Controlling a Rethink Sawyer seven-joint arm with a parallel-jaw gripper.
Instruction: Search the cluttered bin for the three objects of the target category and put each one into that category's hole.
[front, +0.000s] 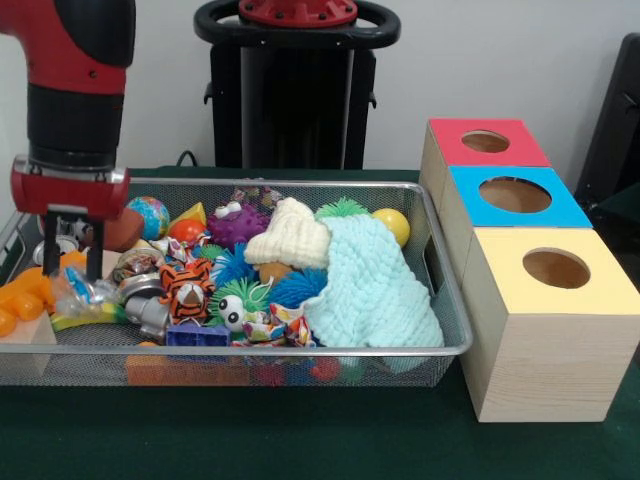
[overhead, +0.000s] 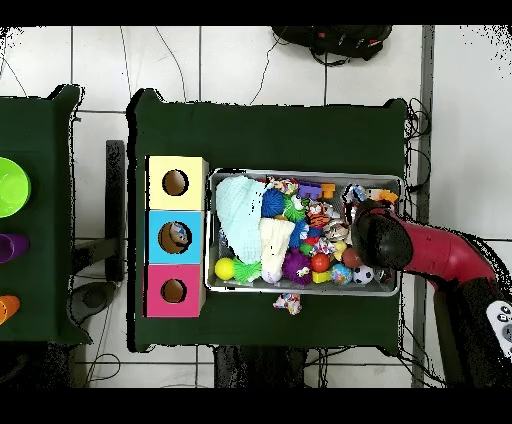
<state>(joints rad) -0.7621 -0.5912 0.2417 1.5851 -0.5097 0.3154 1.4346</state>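
Note:
The wire-mesh bin (front: 440, 345) is full of toys and also shows in the overhead view (overhead: 305, 291). My gripper (front: 74, 243) hangs over the bin's left end in the front view, fingers apart, holding a bottle. Between its fingertips hangs a crumpled clear plastic bottle (front: 78, 290) with blue on it, near orange toys and a metal can (front: 150, 312). No other bottle shows. The blue-topped box's hole (front: 515, 194) is the middle one of three. In the overhead view the arm's head (overhead: 378, 240) hides the gripper, and something multicoloured shows inside the blue box's hole (overhead: 175, 237).
A pale blue knitted cloth (front: 372, 290) and a cream knit hat (front: 290, 235) cover the bin's right part. The red-topped box (front: 487, 142) and yellow-topped box (front: 556, 268) flank the blue one. A colourful wrapper (overhead: 288, 302) lies on the table outside the bin.

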